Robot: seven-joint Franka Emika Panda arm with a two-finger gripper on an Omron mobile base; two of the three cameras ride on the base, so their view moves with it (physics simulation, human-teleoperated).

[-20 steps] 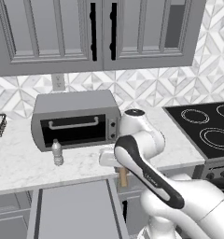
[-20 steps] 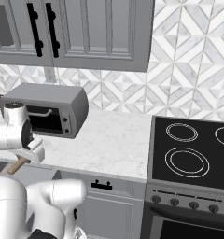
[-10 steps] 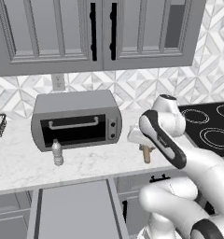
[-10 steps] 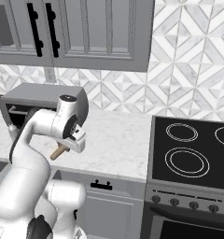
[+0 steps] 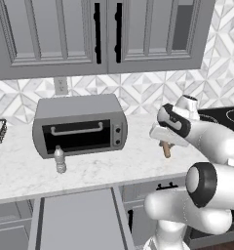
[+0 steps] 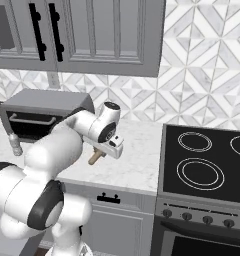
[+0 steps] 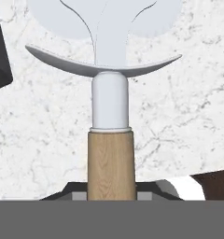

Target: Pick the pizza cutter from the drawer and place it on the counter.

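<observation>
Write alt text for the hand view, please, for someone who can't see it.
Seen along the gripper, a pizza cutter is held by its tan wooden handle, its pale collar and silvery blade head pointing away. Behind it lies the white marble counter, with a dark shape at the left edge.

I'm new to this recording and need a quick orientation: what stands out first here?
The white arm's hand holds the pizza cutter by its wooden handle over the marble counter, between the toaster oven and the stovetop. The grey drawer below stands pulled out, and a small shaker bottle stands before the oven.
</observation>
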